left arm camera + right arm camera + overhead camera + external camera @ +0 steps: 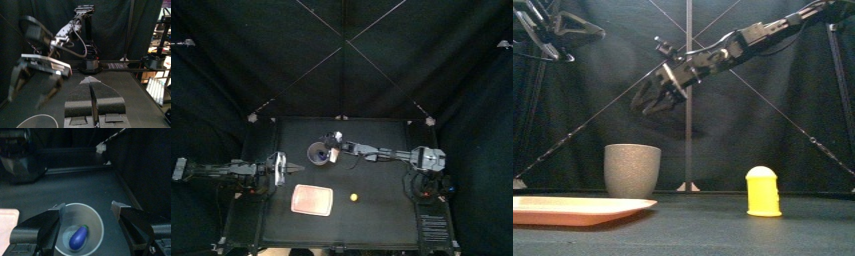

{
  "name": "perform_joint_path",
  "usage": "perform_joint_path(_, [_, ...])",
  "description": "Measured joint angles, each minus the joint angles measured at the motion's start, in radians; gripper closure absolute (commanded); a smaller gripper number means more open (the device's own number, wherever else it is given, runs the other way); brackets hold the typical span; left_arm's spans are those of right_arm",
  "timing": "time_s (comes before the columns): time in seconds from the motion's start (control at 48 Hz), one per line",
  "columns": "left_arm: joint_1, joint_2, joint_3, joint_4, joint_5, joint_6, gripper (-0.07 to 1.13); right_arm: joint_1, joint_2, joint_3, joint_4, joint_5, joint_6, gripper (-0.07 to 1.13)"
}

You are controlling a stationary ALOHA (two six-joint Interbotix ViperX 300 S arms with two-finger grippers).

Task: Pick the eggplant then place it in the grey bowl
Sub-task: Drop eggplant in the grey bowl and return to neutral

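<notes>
The tall grey speckled cup (632,169) stands upright at the table's middle left (318,153). The right wrist view looks down into the cup (97,220), where a small purple eggplant (79,238) lies on the bottom. My right gripper (657,92) hangs open and empty just above the cup (334,148), its jaws spread wide on either side of the rim (87,207). In the left wrist view the right gripper (37,82) looms large over the cup's rim (39,121). My left gripper (92,81) rests at the table's left side (278,168) with its jaws together.
A flat pink tray (313,199) lies near the front edge, left of centre (580,208). A small yellow toy (763,190) stands upright just right of the tray (353,197). The right arm stretches across the table's back half.
</notes>
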Motion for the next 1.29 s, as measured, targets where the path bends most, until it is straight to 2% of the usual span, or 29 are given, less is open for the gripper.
perform_joint_path(0.292, [0.000, -0.011, 0.000, 0.002, 0.000, 0.000, 1.08, -0.008, -0.322, 0.249, 0.028, -0.046, 0.003, 0.01])
perform_joint_path(0.438, [0.002, -0.021, 0.000, 0.002, 0.000, 0.000, 1.08, 0.000, -0.514, 0.423, 0.078, -0.080, 0.005, 0.01])
perform_joint_path(0.667, [0.003, -0.028, 0.000, 0.005, 0.000, 0.000, 1.08, 0.034, -0.879, 0.718, 0.147, -0.143, 0.003, 0.01])
perform_joint_path(0.917, [0.014, -0.028, 0.002, 0.005, 0.000, 0.000, 1.08, 0.078, -1.256, 0.943, 0.209, -0.109, 0.002, 0.01])
perform_joint_path(1.083, [0.021, -0.029, 0.000, 0.003, 0.000, 0.000, 1.08, 0.092, -1.355, 0.976, 0.216, -0.034, 0.003, 0.01])
perform_joint_path(1.292, [0.023, -0.029, 0.005, 0.005, 0.006, 0.000, 1.08, 0.101, -1.350, 0.973, 0.219, -0.002, 0.002, 0.01])
